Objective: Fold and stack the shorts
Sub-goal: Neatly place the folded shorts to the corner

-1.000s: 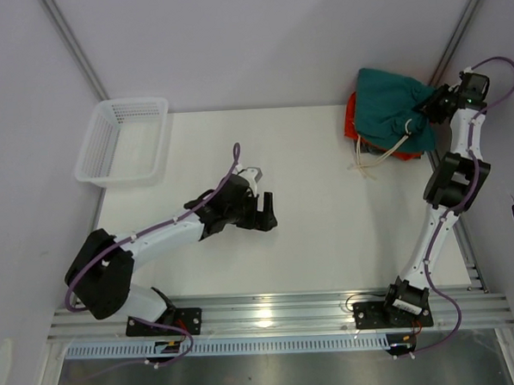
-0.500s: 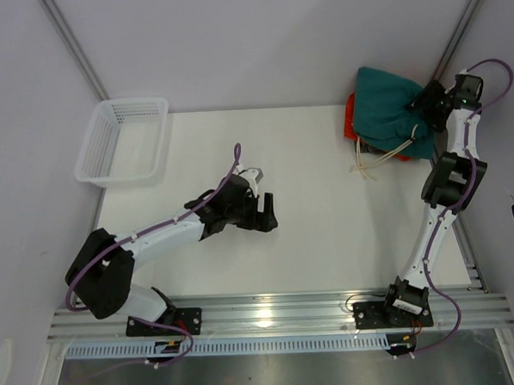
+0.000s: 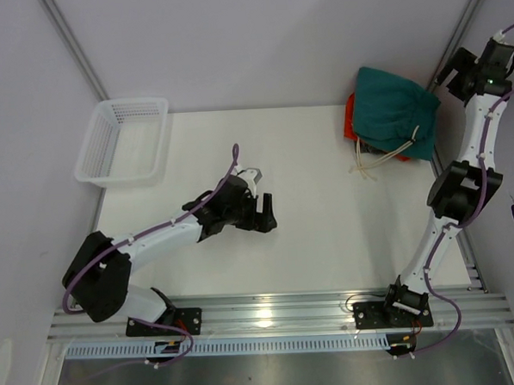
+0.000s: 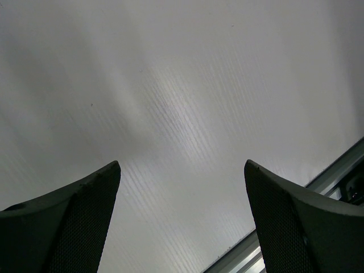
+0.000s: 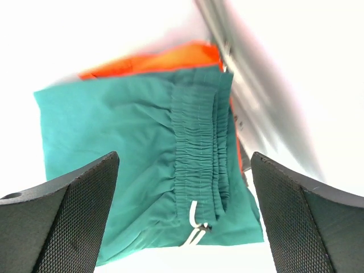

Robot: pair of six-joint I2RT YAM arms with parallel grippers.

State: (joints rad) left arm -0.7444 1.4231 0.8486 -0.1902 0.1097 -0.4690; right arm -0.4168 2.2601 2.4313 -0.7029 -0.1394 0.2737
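Change: my right gripper (image 3: 459, 68) was pinching the right edge of the shorts (image 3: 392, 108) a second ago; it has since let go and pulled up and away, past the far right corner of the table (image 3: 328, 232). The left arm has hardly shifted.
Right arm pose: stretched tall along the table's right edge, elbow about halfway up that edge, wrist bent back so the head looks down at the corner.
Right fingers: spread wide, nothing between them; in the wrist view both fingers (image 5: 68, 216) frame the shorts without touching them.
Left arm pose: reaching low from its base toward the table's middle, forearm nearly level, left gripper (image 3: 265, 211) over the table's centre.
Left fingers: released and far apart (image 4: 74, 222), only bare table surface between them.
Shorts: folded into a bundle at the table's far right corner, lying on the orange garment (image 3: 351, 118), which shows at their left edge.
Drawstring: cream ends (image 3: 366, 163) trail off the bundle's near side onto the table.
Basket: white mesh basket (image 3: 121, 139) at the table's far left corner.
Top view only: both arms, the basket and the drawstring ends on the table.
Right wrist only: the gathered waistband (image 5: 196, 153) folded over itself, and orange cloth showing beyond the far edge of the shorts.
Left wrist only: the ribbed table surface and a metal rail (image 4: 335, 170) at the table's edge.
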